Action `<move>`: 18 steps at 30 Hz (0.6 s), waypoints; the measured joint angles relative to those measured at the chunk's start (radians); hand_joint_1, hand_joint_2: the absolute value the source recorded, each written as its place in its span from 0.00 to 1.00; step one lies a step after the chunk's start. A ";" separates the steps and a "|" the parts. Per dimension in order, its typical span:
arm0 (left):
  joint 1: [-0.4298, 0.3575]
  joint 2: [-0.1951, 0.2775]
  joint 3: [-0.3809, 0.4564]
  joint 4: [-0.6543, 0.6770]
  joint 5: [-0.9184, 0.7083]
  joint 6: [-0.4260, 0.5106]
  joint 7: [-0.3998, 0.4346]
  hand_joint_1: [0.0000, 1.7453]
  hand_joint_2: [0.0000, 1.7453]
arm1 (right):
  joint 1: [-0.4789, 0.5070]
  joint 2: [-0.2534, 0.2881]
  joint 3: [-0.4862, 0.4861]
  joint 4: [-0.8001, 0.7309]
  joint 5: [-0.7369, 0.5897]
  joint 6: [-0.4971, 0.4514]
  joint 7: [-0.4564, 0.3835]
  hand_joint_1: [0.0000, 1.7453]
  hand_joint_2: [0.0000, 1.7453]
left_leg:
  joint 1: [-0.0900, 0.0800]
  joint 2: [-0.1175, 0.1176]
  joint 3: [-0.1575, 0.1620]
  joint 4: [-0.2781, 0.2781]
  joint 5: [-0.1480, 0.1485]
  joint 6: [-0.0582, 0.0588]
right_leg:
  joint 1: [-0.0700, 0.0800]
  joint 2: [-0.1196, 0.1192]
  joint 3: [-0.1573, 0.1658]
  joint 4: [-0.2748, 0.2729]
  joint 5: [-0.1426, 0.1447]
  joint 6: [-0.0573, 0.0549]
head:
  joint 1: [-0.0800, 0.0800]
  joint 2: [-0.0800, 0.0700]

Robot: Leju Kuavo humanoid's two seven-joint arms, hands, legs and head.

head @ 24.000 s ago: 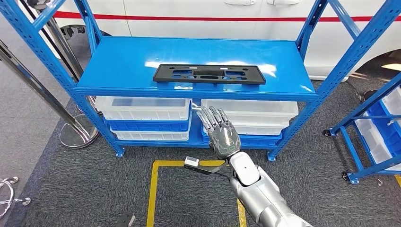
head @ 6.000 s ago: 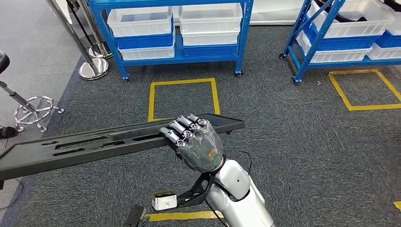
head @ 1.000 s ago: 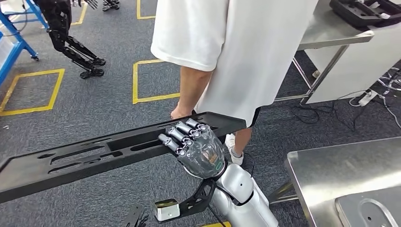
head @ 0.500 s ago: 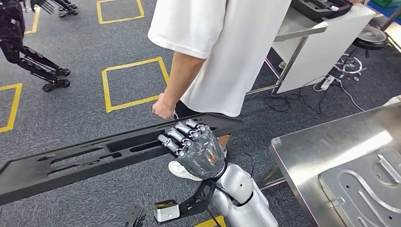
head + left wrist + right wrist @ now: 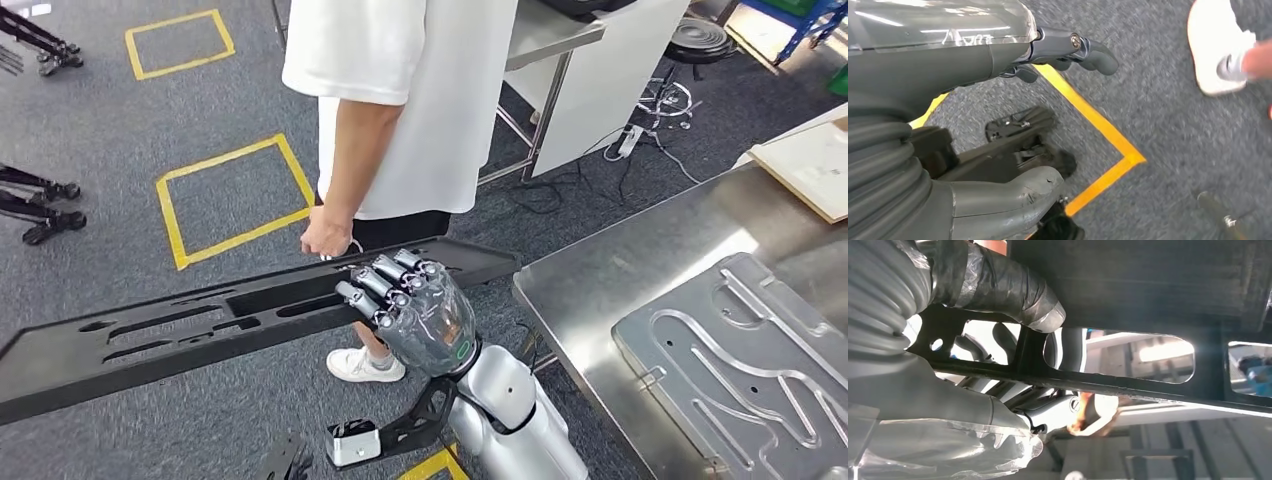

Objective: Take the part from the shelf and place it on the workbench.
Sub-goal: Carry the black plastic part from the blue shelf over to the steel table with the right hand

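Observation:
The part (image 5: 200, 325) is a long flat black panel with slots, held level across the lower left of the head view. My right hand (image 5: 415, 310) grips its near edge toward the right end, fingers curled over the top. From below, the right wrist view shows the panel (image 5: 1128, 295) with the thumb (image 5: 998, 285) pressed under it. The steel workbench (image 5: 590, 290) stands to the right, its corner just beyond the panel's right end. My left hand (image 5: 948, 60) hangs over the carpet, holding nothing, fingers apart.
A person in a white shirt (image 5: 420, 120) stands right behind the panel, one hand (image 5: 325, 238) close to its far edge. A shaped metal plate (image 5: 740, 370) lies on the workbench. A white bench (image 5: 590, 70), cables (image 5: 650, 140) and a stool (image 5: 700, 40) lie beyond.
The camera has turned right: the workbench now takes up more of the right side and the person has shifted left in the picture. My right hand keeps its hold on the panel.

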 joint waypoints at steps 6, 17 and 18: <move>0.010 0.002 0.000 0.000 0.000 0.000 0.000 0.00 1.00 | 0.000 0.001 0.000 0.006 0.000 0.000 0.017 1.00 1.00 | 0.011 -0.042 -0.007 0.003 0.050 -0.009 | -0.006 0.075 -0.003 0.021 -0.008 0.008 | 0.000 0.000; 0.011 0.001 0.001 0.000 0.000 0.000 -0.001 0.00 1.00 | -0.005 -0.004 0.000 0.006 0.000 0.000 0.022 1.00 1.00 | 0.009 -0.005 0.047 -0.128 0.088 0.032 | -0.007 0.007 -0.140 0.271 -0.125 0.057 | 0.002 0.000; 0.012 0.002 0.001 0.000 0.000 0.000 -0.001 0.00 1.00 | -0.004 -0.005 0.000 0.006 0.000 0.000 0.023 1.00 1.00 | 0.007 0.009 0.047 -0.128 0.087 0.033 | -0.008 0.005 -0.156 0.301 -0.129 0.057 | 0.002 0.000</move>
